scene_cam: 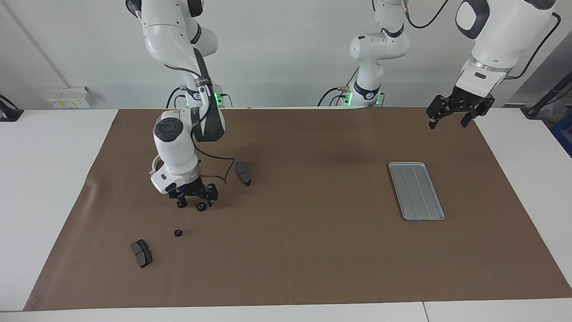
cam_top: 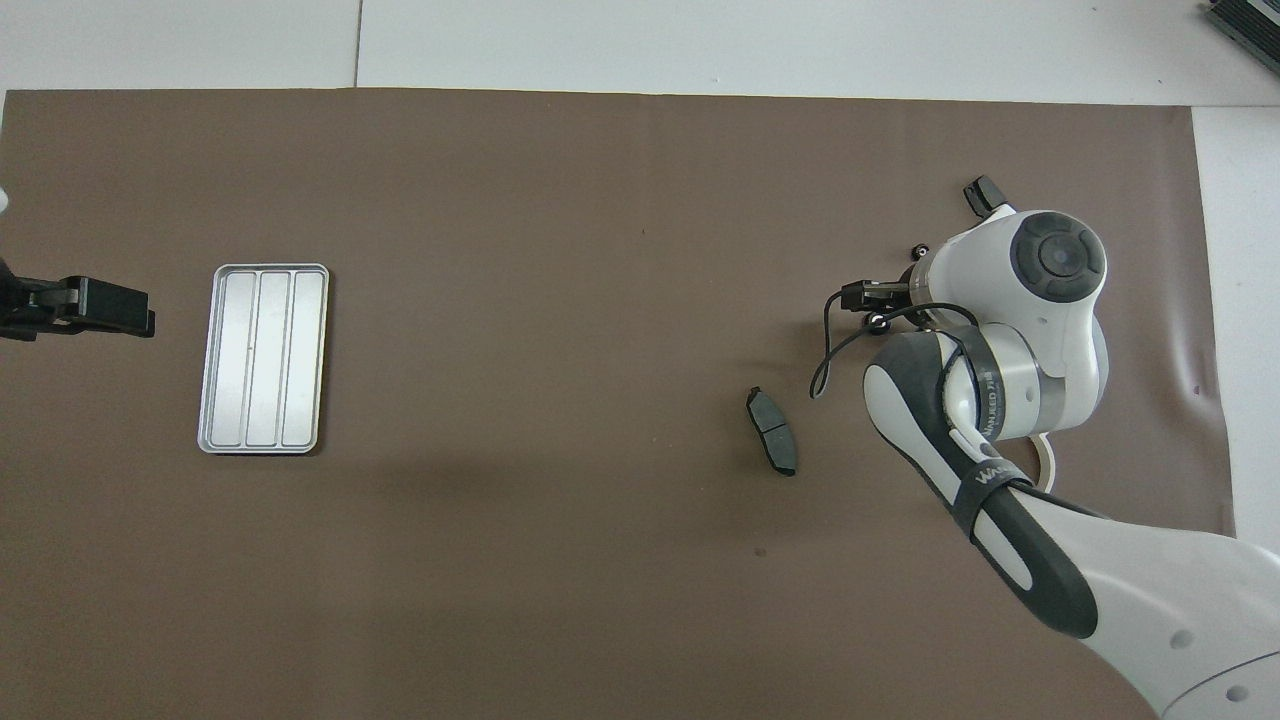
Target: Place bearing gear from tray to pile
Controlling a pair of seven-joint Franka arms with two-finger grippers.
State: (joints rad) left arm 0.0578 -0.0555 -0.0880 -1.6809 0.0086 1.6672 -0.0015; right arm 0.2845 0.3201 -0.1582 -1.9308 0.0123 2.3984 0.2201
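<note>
The silver grooved tray (scene_cam: 415,191) lies toward the left arm's end of the mat with nothing in it; it also shows in the overhead view (cam_top: 263,358). My right gripper (scene_cam: 194,203) is low over the mat at the right arm's end, fingers spread. A small black gear (scene_cam: 201,206) lies on the mat at its fingertips, also in the overhead view (cam_top: 878,321). A second gear (scene_cam: 178,233) lies a little farther from the robots, also in the overhead view (cam_top: 918,250). My left gripper (scene_cam: 451,117) waits raised and open, just past the tray toward the left arm's end of the mat.
Two dark brake pads lie on the brown mat (scene_cam: 313,232): one (scene_cam: 243,173) beside the right arm's wrist, one (scene_cam: 141,253) farther from the robots than the gears. The right arm's cable (scene_cam: 223,167) loops over the mat.
</note>
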